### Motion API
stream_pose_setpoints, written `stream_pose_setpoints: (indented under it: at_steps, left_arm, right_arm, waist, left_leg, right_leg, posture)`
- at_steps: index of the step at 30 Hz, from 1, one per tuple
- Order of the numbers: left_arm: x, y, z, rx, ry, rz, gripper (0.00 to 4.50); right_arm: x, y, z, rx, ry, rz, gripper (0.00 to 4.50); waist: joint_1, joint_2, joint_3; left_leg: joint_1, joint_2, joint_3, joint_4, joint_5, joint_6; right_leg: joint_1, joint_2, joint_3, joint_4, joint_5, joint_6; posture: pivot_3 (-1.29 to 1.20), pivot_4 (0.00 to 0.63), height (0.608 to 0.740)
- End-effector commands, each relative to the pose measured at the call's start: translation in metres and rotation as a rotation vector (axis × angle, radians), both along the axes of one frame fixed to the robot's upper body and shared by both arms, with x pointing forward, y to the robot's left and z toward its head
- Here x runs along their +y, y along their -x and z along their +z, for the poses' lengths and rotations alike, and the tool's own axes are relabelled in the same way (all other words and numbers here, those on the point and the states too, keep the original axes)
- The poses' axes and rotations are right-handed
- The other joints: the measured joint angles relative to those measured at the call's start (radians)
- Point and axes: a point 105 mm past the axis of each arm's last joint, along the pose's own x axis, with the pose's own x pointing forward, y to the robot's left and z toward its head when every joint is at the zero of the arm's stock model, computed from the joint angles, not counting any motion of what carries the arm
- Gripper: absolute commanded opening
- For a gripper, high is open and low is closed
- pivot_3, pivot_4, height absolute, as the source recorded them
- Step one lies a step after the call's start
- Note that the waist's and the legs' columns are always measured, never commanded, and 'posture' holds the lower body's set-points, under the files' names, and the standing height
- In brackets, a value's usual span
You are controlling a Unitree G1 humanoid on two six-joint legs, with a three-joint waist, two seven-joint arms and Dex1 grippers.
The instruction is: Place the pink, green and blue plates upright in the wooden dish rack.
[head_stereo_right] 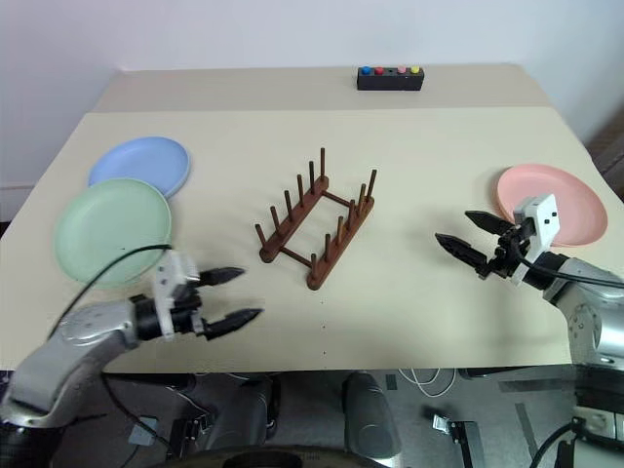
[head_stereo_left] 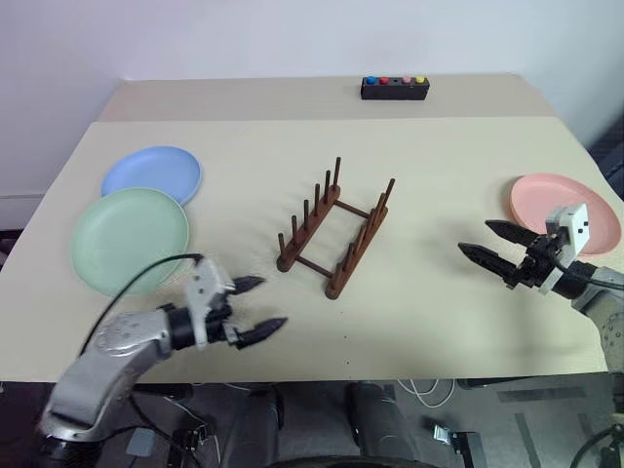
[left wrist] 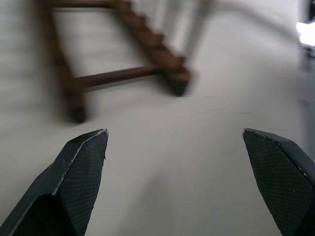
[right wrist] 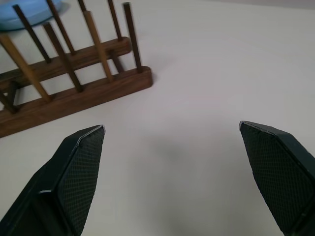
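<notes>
A pale beige desk carries everything; a seam runs across it near the far side, where a second, narrower panel meets the main one. Behind it rises a plain white wall, and below the near edge are a dark floor and loose cables.

There are three plates, one rack, one button box and two claws. The wooden dish rack stands at the middle of the desk, two rails joined by two crossbars, running from about 7 o'clock to 1 o'clock, with no plate in it. The blue plate lies flat at about 10 o'clock from the rack, and the green plate lies flat at 9 o'clock, its far rim overlapping or just touching the blue one. The pink plate lies flat at 3 o'clock, well apart from the rack. A small black box with coloured buttons sits at 12 o'clock on the far panel.

The left claw hovers at about 8 o'clock from the rack, near the green plate's near rim, spread wide and holding nothing. The right claw hangs between rack and pink plate, also spread wide and empty.
</notes>
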Motion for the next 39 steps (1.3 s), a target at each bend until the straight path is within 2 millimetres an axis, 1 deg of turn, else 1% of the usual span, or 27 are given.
stream_pose_setpoints:
  at_steps: [1, 5, 8, 13, 16, 19, 21, 27, 30, 33, 35, 36, 39]
  left_arm:
    - [-0.031, -0.008, -0.005, -0.018, -0.015, -0.079, 4.50]
    - [-0.043, -0.020, -0.017, -0.028, -0.059, -0.086, 4.50]
    - [-0.052, -0.026, -0.020, -0.021, -0.036, -0.086, 4.50]
    - [-0.057, -0.037, -0.022, -0.027, -0.026, -0.057, 4.50]
    - [-0.053, -0.043, -0.022, -0.049, -0.033, -0.031, 4.50]
    - [-0.049, -0.051, -0.022, -0.086, -0.050, 0.019, 4.50]
    - [-0.040, -0.062, -0.021, -0.101, -0.050, 0.090, 4.50]
    - [-0.023, -0.073, -0.016, -0.153, -0.071, 0.175, 4.50]
    - [-0.025, -0.071, -0.015, -0.139, -0.061, 0.154, 4.50]
    - [-0.037, -0.054, -0.012, -0.104, -0.023, 0.047, 4.50]
    - [-0.044, -0.043, -0.015, -0.075, -0.026, -0.013, 4.50]
    - [-0.045, -0.041, -0.016, -0.071, -0.033, -0.024, 4.50]
    - [-0.052, -0.046, -0.018, -0.067, -0.038, -0.023, 4.50]
  right_arm:
    - [0.003, 0.008, 0.014, -0.061, -0.003, -0.006, 4.44]
    - [0.009, 0.017, 0.013, -0.069, -0.022, -0.038, 4.44]
    - [0.007, 0.025, 0.011, -0.065, -0.027, -0.067, 4.44]
    - [0.008, 0.030, 0.008, -0.058, -0.034, -0.087, 4.44]
    - [0.012, 0.029, 0.008, -0.061, -0.038, -0.090, 4.44]
    - [0.012, 0.028, 0.007, -0.060, -0.041, -0.091, 4.44]
    - [0.014, 0.028, 0.006, -0.057, -0.044, -0.090, 4.44]
    - [0.021, 0.025, 0.003, -0.054, -0.054, -0.077, 4.44]
    - [0.022, 0.023, 0.003, -0.055, -0.056, -0.075, 4.44]
    - [0.023, 0.022, 0.001, -0.054, -0.058, -0.071, 4.44]
    - [0.024, 0.020, 0.002, -0.054, -0.060, -0.068, 4.44]
    - [0.025, 0.020, 0.002, -0.055, -0.060, -0.067, 4.44]
    - [0.026, 0.018, 0.002, -0.054, -0.060, -0.063, 4.44]
  waist:
    - [0.005, 0.000, 0.000]
    - [-0.004, 0.000, 0.000]
    - [-0.002, 0.000, 0.000]
    - [0.000, 0.000, 0.000]
    - [0.000, 0.000, -0.001]
    - [0.001, 0.000, -0.001]
    - [0.001, 0.000, -0.001]
    - [-0.001, 0.000, -0.001]
    - [-0.001, 0.000, -0.001]
    - [0.001, 0.000, -0.001]
    - [0.001, 0.000, -0.001]
    - [0.002, 0.000, -0.001]
    - [0.003, 0.000, -0.001]
  left_leg:
    - [0.000, 0.000, 0.000, 0.000, 0.000, 0.000]
    - [0.001, 0.000, 0.000, -0.001, 0.000, 0.000]
    - [0.001, 0.000, 0.000, -0.001, 0.000, 0.000]
    - [0.001, 0.000, 0.000, 0.000, 0.000, 0.000]
    - [0.001, 0.000, 0.000, 0.000, 0.000, 0.000]
    - [0.001, 0.000, 0.000, 0.000, 0.000, 0.000]
    - [0.001, 0.000, 0.000, 0.000, 0.000, 0.000]
    - [0.002, 0.000, 0.000, 0.000, 0.000, 0.000]
    - [0.002, 0.000, 0.000, 0.000, 0.000, 0.000]
    - [0.001, 0.000, 0.000, 0.000, 0.000, 0.000]
    - [0.001, 0.000, 0.000, 0.000, 0.000, 0.000]
    - [0.001, 0.000, 0.000, 0.000, 0.000, 0.000]
    - [0.001, 0.000, 0.000, 0.000, 0.000, 0.000]
  right_leg:
    - [0.000, 0.000, 0.000, 0.000, 0.000, 0.000]
    - [0.000, 0.000, 0.000, 0.000, 0.000, 0.001]
    - [0.000, 0.000, 0.000, 0.001, 0.000, 0.001]
    - [0.001, 0.000, 0.000, 0.000, 0.000, 0.001]
    - [0.001, 0.000, 0.000, 0.000, 0.000, 0.001]
    - [0.001, 0.000, 0.000, 0.000, 0.000, 0.001]
    - [0.001, 0.000, 0.000, 0.000, 0.000, 0.001]
    - [0.001, 0.000, 0.000, 0.000, 0.000, 0.001]
    - [0.001, 0.000, 0.000, 0.000, 0.000, 0.001]
    - [0.001, 0.000, 0.000, 0.000, 0.000, 0.001]
    - [0.001, 0.000, 0.000, 0.000, 0.000, 0.001]
    - [0.001, 0.000, 0.000, 0.000, 0.000, 0.001]
    - [0.001, 0.000, 0.000, 0.000, 0.000, 0.001]
  posture:
    - [0.00, 0.150, 0.730]
    - [0.00, 0.150, 0.730]
    - [0.00, 0.150, 0.730]
    - [0.00, 0.150, 0.730]
    - [0.00, 0.150, 0.730]
    - [0.00, 0.150, 0.730]
    - [0.00, 0.150, 0.730]
    - [0.00, 0.150, 0.730]
    - [0.00, 0.150, 0.730]
    - [0.00, 0.150, 0.730]
    - [0.00, 0.150, 0.730]
    - [0.00, 0.150, 0.730]
    - [0.00, 0.150, 0.730]
